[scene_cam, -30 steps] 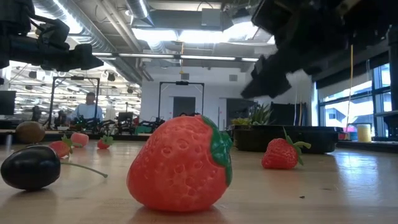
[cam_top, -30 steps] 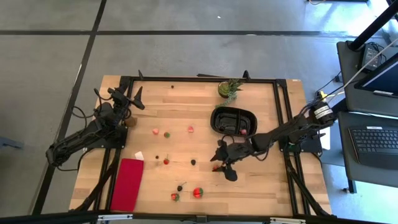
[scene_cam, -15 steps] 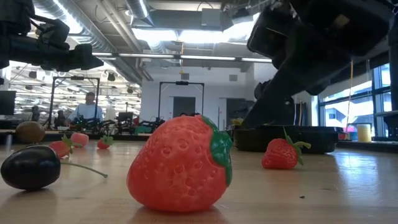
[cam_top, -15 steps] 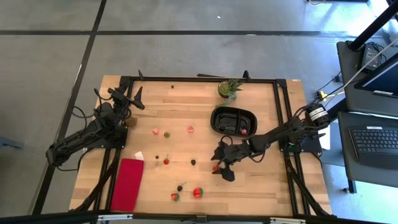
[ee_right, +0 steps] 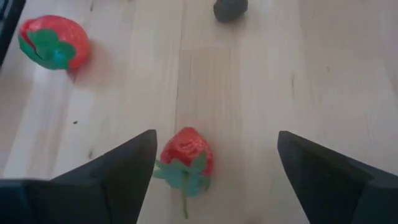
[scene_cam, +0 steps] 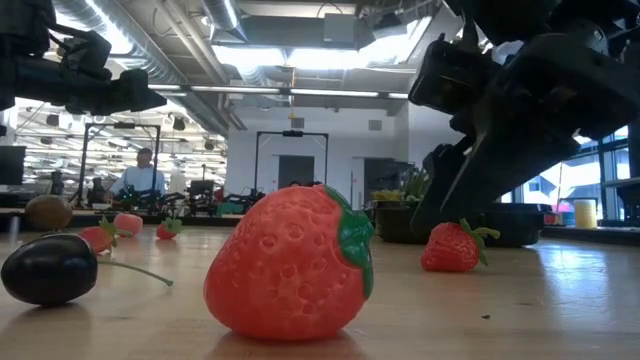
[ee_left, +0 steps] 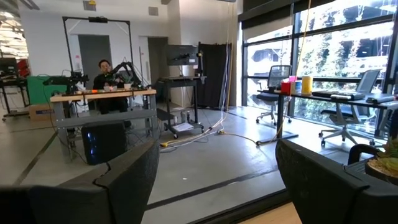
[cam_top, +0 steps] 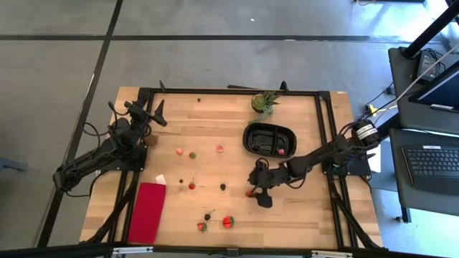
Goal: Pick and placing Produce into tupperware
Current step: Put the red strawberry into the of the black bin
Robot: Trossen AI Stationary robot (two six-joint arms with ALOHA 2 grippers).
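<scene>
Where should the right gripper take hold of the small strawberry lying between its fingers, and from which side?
Grip the red body of the strawberry, not its thin green stem. It lies on its side on the bare table, so coming straight down from above looks best. The right gripper is open, and the berry sits nearer one finger; centring first seems wise.

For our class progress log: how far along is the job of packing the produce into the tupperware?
Done: one piece lies in the tupperware. In hand: the open right gripper straddles a strawberry, not gripped. Left: other pieces scattered on the table; the left gripper waits at the edge.
</scene>
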